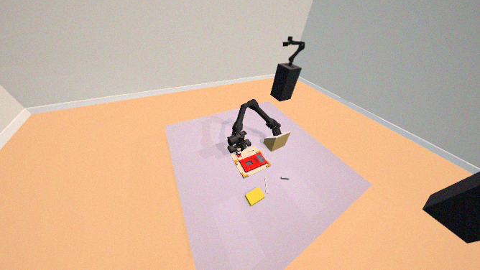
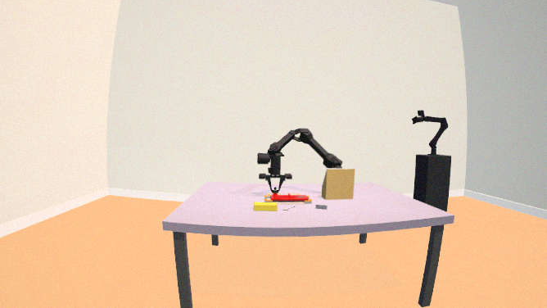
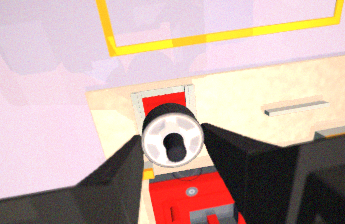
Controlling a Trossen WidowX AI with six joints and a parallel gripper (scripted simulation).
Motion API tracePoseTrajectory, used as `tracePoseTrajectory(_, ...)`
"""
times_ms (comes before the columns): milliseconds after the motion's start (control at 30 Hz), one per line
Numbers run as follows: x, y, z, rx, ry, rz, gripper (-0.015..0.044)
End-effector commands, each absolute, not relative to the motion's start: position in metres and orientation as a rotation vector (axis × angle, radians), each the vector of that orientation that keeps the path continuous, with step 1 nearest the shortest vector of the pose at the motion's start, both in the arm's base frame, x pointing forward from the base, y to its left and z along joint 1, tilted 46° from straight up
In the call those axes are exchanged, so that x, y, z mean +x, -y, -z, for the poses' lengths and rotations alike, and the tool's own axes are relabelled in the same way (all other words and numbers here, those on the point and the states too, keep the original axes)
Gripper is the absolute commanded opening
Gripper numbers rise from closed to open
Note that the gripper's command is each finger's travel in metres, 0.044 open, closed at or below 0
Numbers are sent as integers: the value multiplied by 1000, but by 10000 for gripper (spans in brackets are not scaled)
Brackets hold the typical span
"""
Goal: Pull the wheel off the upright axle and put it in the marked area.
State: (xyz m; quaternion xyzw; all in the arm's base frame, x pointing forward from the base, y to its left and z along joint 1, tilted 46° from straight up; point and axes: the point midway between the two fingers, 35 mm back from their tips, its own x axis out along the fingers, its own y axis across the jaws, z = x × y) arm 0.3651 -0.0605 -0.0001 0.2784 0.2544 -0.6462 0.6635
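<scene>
A wheel [image 3: 172, 138] with a black tyre, a white hub and a dark centre sits on the upright axle at one end of the beige board [image 3: 244, 95] [image 1: 248, 172]. My gripper [image 3: 171, 134] [image 1: 238, 146] [image 2: 275, 188] is down over it, one black finger on each side of the tyre, shut on the wheel. The axle's dark tip shows through the wheel's hub. The marked area is a yellow outlined rectangle [image 3: 219, 36] on the table just beyond the board. A red fixture [image 3: 191, 192] [image 1: 252, 162] [image 2: 288, 197] lies on the board below the wheel.
A tan box [image 1: 277, 141] [image 2: 338, 183] stands beside the arm's base. A yellow block [image 1: 255, 196] [image 2: 265, 206], a thin white stick [image 1: 266, 184] and a small grey piece [image 1: 284, 178] [image 2: 321, 206] lie on the lilac table [image 1: 323, 178]. A black pedestal [image 2: 431, 180] with a camera arm stands at the table's right.
</scene>
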Motion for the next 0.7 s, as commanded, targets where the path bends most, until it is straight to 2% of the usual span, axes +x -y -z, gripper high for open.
tracePoseTrajectory(0,365,60,-1,631,-574,1461,10)
tracePoseTrajectory(667,365,55,-5,630,-574,1460,0)
